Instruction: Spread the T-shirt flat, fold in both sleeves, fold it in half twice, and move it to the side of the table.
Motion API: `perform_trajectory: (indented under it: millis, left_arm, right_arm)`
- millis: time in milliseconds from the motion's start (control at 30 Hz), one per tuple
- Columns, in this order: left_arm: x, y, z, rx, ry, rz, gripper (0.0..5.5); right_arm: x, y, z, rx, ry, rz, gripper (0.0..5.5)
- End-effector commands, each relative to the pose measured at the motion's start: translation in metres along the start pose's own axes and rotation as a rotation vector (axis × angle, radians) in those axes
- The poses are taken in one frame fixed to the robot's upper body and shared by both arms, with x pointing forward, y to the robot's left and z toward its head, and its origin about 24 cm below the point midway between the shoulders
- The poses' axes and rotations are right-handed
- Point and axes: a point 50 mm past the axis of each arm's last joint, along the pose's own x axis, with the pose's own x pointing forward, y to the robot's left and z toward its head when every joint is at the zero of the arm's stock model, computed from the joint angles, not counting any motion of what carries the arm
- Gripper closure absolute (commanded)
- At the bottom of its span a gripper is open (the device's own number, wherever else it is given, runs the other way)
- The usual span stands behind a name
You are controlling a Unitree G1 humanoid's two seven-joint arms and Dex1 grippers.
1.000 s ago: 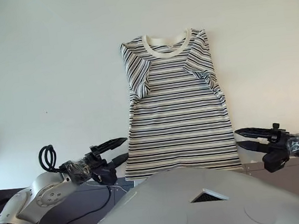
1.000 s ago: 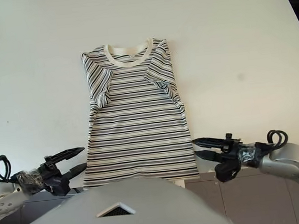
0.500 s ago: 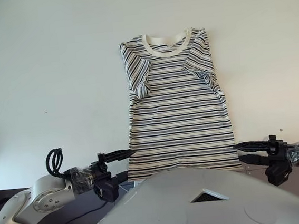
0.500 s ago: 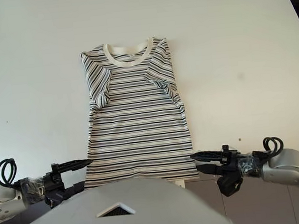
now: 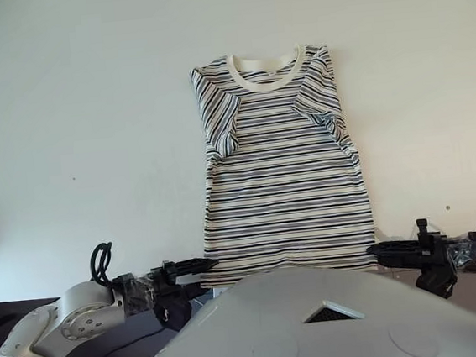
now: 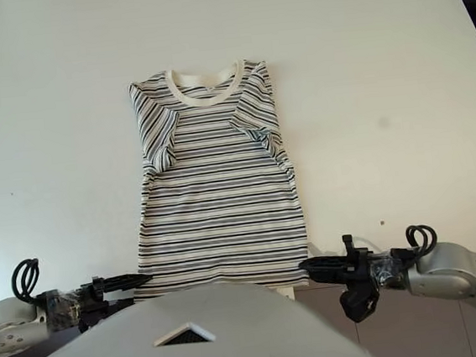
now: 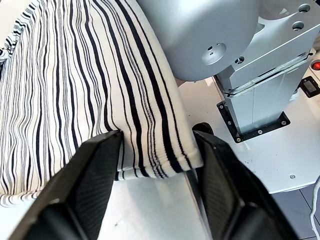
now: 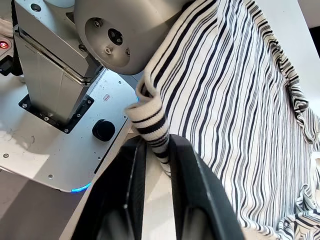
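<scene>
While the T-shirt (image 5: 284, 174) lies on the tabletop (image 5: 89, 117), I note left tool (image 7: 157, 145) apart astride its hem, right tool (image 8: 156, 146) clamping that hem.

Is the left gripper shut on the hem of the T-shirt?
No, the left gripper has its fingers wide apart, with the T-shirt hem corner lying between them.

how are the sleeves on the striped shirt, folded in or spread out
Folded in. The T-shirt has its left sleeve and right sleeve lying over the chest, inside the side edges. The body lies at full length.
</scene>
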Motion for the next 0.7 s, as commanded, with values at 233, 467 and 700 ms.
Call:
perform_trajectory:
  millis: [233, 467, 700]
  left_arm:
    - [-0.003, 0.034, 0.009, -0.108, -0.022, 0.153, 4.15]
    - [-0.006, 0.063, 0.001, -0.366, -0.006, 0.313, 5.31]
    - [-0.006, 0.097, -0.01, -0.563, -0.053, 0.492, 5.37]
  right_arm:
    - [0.012, -0.002, 0.006, 0.244, 0.034, -0.109, 5.4]
    - [-0.001, -0.041, -0.001, 0.532, 0.034, -0.256, 5.4]
    - [-0.024, -0.103, -0.012, 0.743, -0.075, -0.423, 5.4]
